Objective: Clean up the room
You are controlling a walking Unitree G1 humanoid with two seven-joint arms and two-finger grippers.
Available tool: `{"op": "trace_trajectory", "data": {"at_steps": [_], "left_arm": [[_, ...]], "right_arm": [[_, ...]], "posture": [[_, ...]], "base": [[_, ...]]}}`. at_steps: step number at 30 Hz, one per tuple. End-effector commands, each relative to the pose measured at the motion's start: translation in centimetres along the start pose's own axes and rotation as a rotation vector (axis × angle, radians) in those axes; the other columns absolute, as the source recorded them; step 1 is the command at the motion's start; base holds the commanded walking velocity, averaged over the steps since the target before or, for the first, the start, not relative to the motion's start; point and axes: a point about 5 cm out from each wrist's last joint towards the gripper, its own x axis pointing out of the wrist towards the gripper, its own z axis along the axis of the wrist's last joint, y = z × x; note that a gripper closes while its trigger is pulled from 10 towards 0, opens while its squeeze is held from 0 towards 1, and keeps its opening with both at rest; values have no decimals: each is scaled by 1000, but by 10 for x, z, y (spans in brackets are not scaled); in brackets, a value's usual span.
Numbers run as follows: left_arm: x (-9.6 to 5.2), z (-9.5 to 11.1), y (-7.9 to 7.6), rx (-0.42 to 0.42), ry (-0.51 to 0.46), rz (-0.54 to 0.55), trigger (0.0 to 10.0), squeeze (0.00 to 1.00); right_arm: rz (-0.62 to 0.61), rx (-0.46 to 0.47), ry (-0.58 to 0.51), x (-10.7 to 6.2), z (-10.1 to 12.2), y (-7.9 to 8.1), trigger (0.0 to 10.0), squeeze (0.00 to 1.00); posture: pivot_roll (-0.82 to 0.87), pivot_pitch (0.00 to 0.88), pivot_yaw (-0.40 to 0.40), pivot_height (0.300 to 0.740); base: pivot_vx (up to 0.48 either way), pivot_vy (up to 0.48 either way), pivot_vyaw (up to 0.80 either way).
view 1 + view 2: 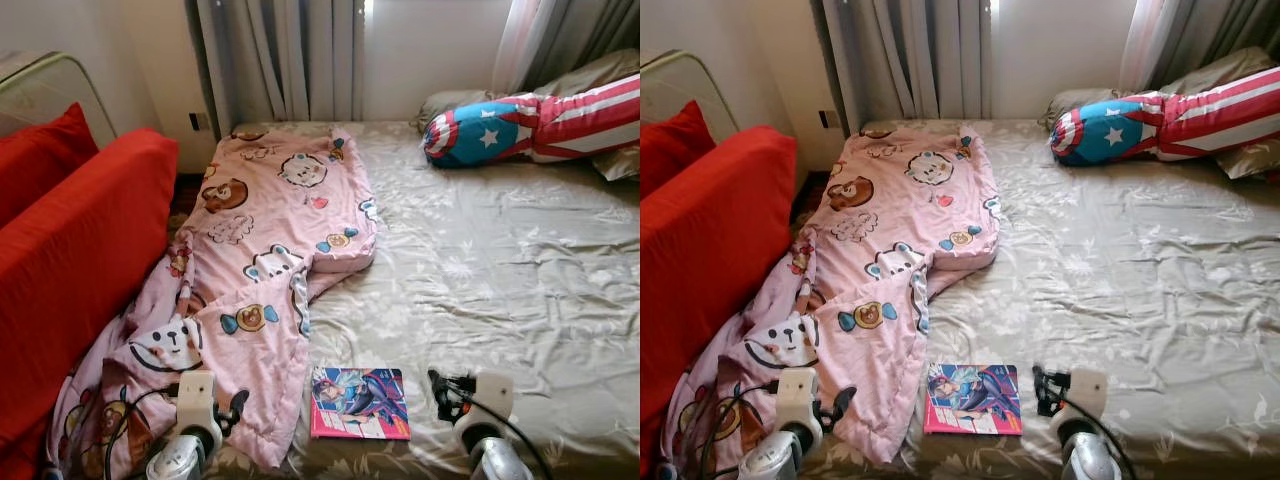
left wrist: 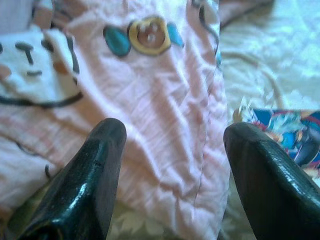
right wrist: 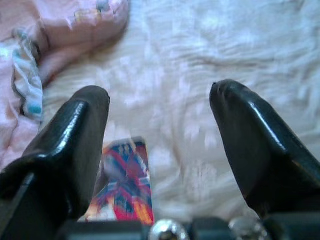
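A pink cartoon-print blanket (image 1: 255,260) lies crumpled along the bed's left side, spilling over the edge toward the red sofa. A colourful comic book (image 1: 360,402) lies flat on the beige floral sheet (image 1: 500,270) near the front edge. My left gripper (image 1: 232,408) hovers over the blanket's lower corner, open; its fingers (image 2: 95,170) frame the pink cloth (image 2: 165,125). My right gripper (image 1: 442,388) is open just right of the book, above the sheet, with the book (image 3: 125,185) seen beside one finger.
A red sofa (image 1: 70,250) stands tight against the bed on the left. A star-and-stripe bolster (image 1: 530,125) and beige pillows (image 1: 600,80) lie at the back right. Grey curtains (image 1: 280,55) hang behind the bed. The sheet's right half is bare.
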Motion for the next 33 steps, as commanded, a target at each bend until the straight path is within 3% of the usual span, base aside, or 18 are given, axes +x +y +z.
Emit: {"op": "trace_trajectory", "data": {"at_steps": [1,4,7,13,17,22,28,33], "left_arm": [[-3,11,7,-7,-98,17,10000,0],[-7,36,6,8,-243,31,10000,0],[-11,49,1,13,-305,39,10000,0],[-10,50,-6,18,-309,33,10000,0],[-11,59,-9,29,-296,20,10000,0],[-7,65,-10,33,-299,25,10000,0],[-8,66,-12,31,-283,19,10000,0],[-9,65,-11,30,-281,27,10000,0]], "right_arm": [[36,-6,-49,-3,4,5,10000,0],[50,0,-82,-8,6,8,10000,0],[35,2,-82,-11,4,8,10000,0],[4,2,-18,-12,-5,13,10000,0],[17,0,-47,-14,-1,18,10000,0],[-3,7,-56,-12,2,16,10000,0],[-3,-8,-41,-9,3,18,10000,0],[1,3,-33,-7,3,19,10000,0]], "posture": [[-48,0,-31,740],[-40,0,-37,740],[-38,0,-32,740],[-43,0,-18,740],[-32,0,-19,716],[-30,0,-12,716],[-30,0,-8,716],[-14,0,-10,689]], "base": [[0,0,0],[0,0,0],[0,0,0],[0,0,0],[0,0,0],[0,0,0],[0,0,0],[0,0,0]]}}
